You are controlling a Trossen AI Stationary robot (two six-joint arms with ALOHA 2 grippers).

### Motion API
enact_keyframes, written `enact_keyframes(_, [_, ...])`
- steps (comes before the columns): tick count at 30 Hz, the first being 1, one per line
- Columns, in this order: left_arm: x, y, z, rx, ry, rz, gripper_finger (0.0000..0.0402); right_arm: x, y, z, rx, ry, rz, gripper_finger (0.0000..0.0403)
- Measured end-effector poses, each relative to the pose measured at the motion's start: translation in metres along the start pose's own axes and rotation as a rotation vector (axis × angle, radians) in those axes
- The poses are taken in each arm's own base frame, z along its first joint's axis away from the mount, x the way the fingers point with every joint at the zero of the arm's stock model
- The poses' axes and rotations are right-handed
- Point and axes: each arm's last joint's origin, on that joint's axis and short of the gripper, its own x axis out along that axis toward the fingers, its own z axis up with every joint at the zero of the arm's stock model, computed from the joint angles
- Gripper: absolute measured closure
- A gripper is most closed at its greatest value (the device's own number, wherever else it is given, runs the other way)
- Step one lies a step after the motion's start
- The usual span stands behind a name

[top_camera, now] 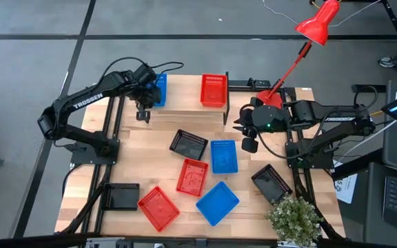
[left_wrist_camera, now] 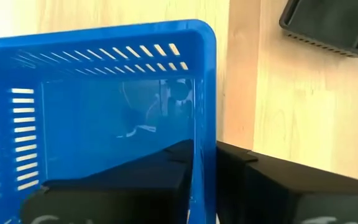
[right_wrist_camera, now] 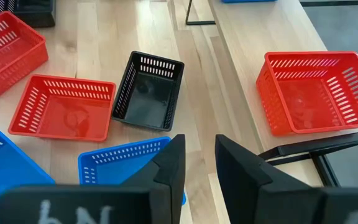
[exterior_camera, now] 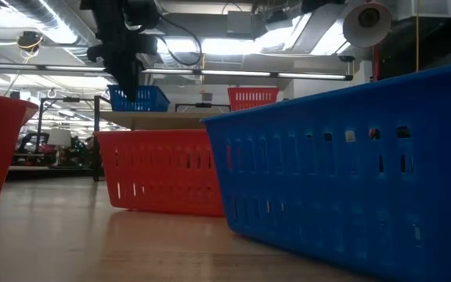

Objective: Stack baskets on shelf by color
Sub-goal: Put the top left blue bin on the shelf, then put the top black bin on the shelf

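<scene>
Overhead, the left gripper (top_camera: 145, 96) sits at the left end of the shelf (top_camera: 185, 105), its fingers straddling the wall of a blue basket (top_camera: 159, 89) resting there; a red basket (top_camera: 213, 90) stands at the right end. The right gripper (top_camera: 245, 128) hovers just right of the shelf's near edge. Seven baskets lie scattered on the counter (top_camera: 102, 165).

From table height, the blue basket (exterior_camera: 139, 98) stands level on the shelf (exterior_camera: 151, 117) with the left arm directly above it, well apart from the red basket (exterior_camera: 253, 97).

At the left wrist, one finger (left_wrist_camera: 123, 186) lies inside the blue wall (left_wrist_camera: 201, 124) and one outside, clamping it. If the arm lifts before letting go, the basket would likely drag off the shelf edge.

At the right wrist, the fingers (right_wrist_camera: 169, 165) stand parted and empty above a blue basket (right_wrist_camera: 126, 165); a careless descent could bump the neighbouring black basket (right_wrist_camera: 149, 98).
</scene>
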Motion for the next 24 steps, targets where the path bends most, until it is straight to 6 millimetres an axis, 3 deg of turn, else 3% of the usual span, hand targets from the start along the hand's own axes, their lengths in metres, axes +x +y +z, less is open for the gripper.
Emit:
enact_keyframes(7, [-0.004,0.0,0.0,-0.004,-0.003,0.017,0.0338,0.0,0.0,0.0,0.002,0.0,0.0,0.0315])
enact_keyframes(18, [-0.064,0.006,0.016,-0.067,-0.082,0.055,0.0335,0.0,0.0,0.0,0.002,0.002,0.008,0.0315])
enact_keyframes(24, [-0.083,-0.002,0.018,-0.121,-0.075,0.024,0.0335,0.003,0.001,0.001,0.0,-0.001,0.008,0.0315])
